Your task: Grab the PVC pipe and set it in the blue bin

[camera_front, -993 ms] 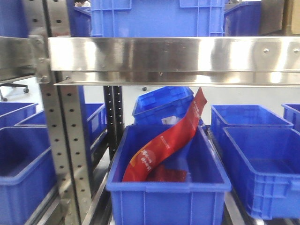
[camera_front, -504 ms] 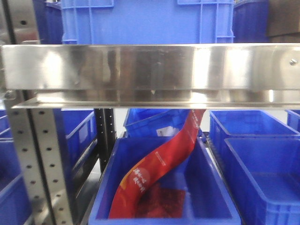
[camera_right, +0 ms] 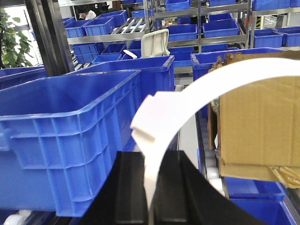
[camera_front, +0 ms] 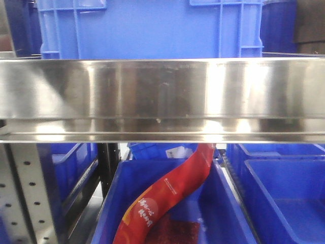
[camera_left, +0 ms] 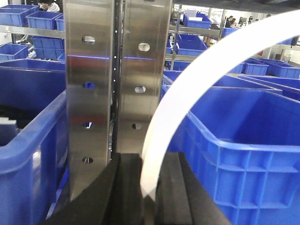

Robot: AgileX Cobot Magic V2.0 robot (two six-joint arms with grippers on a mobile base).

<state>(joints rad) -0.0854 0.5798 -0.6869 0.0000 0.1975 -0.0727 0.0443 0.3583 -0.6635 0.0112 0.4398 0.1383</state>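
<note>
The PVC pipe is a white, flat, curved strip. In the left wrist view the pipe (camera_left: 185,89) rises from between the black pads of my left gripper (camera_left: 149,159) and arcs up to the right. In the right wrist view the pipe (camera_right: 201,86) comes out of my right gripper (camera_right: 151,159), shows a squared notch just above the pads, and arcs right. Both grippers are shut on it. A blue bin (camera_left: 234,140) stands right of the left gripper and left of the right gripper. Neither gripper shows in the front view.
A steel shelf rail (camera_front: 162,96) spans the front view, with a blue bin (camera_front: 152,25) on top. Below it a blue bin (camera_front: 223,208) holds a red bag (camera_front: 167,198). A perforated steel upright (camera_left: 117,70) stands close ahead of the left gripper. A cardboard box (camera_right: 258,126) is at the right.
The front view has moved closer to the shelf. The steel rail now looks larger and sits lower in the picture, hiding more of the bin with the red bag.
</note>
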